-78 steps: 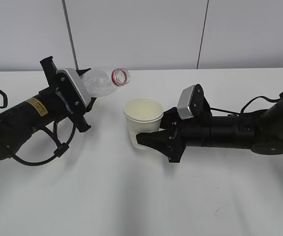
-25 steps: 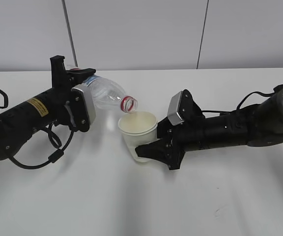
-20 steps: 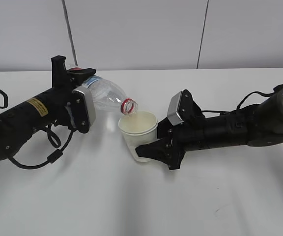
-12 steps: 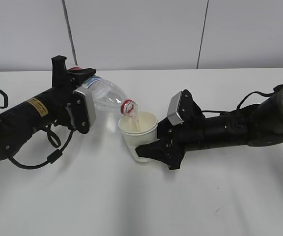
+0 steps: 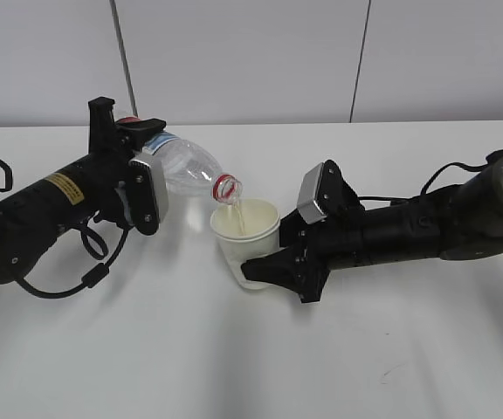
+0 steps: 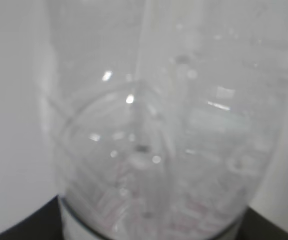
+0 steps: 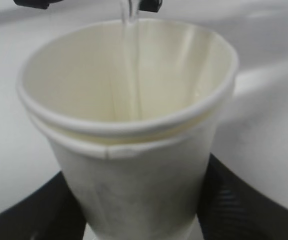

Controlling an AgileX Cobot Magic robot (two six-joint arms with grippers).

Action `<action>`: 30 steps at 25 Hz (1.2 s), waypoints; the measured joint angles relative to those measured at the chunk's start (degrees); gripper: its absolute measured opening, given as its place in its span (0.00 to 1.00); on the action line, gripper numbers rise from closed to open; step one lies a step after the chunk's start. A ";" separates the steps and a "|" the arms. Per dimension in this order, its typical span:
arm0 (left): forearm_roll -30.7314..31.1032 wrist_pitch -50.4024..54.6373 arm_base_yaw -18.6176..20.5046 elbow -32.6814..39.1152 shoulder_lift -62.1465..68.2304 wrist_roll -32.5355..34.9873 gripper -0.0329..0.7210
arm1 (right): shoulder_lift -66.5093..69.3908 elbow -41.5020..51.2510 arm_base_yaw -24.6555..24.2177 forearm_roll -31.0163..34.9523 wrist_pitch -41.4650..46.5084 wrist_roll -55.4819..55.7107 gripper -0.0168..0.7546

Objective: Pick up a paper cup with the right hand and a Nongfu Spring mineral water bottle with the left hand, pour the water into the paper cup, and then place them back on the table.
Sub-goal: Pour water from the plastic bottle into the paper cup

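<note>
Left of centre, raised well above the table [image 5: 234, 367]: the left hand [image 5: 134, 144], black, yellow sticker on the forearm, cables looping beneath, wrist rolled over so the silver-grey camera block faces right. Clamped on the Nongfu Spring mineral water bottle [image 5: 186, 168], jaws partway apart around its body; up close in the left wrist view, only the clear ribbed bottle wall [image 6: 159, 150] fills the frame, blurred, dark finger edges at the bottom corners. Bottle tipped nearly flat, mouth and red neck ring angled down to the right, just above the near-left rim of the paper cup [image 5: 246, 240].

Between mouth and cup: a thin stream of water [image 5: 237, 214], falling inside the rim; seen again in the right wrist view as a clear thread [image 7: 130, 65] running down the cup's inner wall.

Right of centre: the right hand [image 5: 273, 269], arm stretched in from the right edge and slanting down toward the table, camera block on top. Closed around the cup's lower half, black fingers on either side, cup held upright, slightly tilted, off the tabletop or barely on it — cannot tell which.
</note>
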 joint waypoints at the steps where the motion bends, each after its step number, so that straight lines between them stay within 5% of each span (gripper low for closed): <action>1: 0.00 0.00 0.00 0.00 0.00 0.00 0.52 | 0.00 0.00 0.00 0.00 0.00 0.00 0.60; 30: -1.75 -0.04 0.00 0.00 0.00 2.95 0.52 | 0.00 0.00 0.00 -0.53 0.00 0.22 0.60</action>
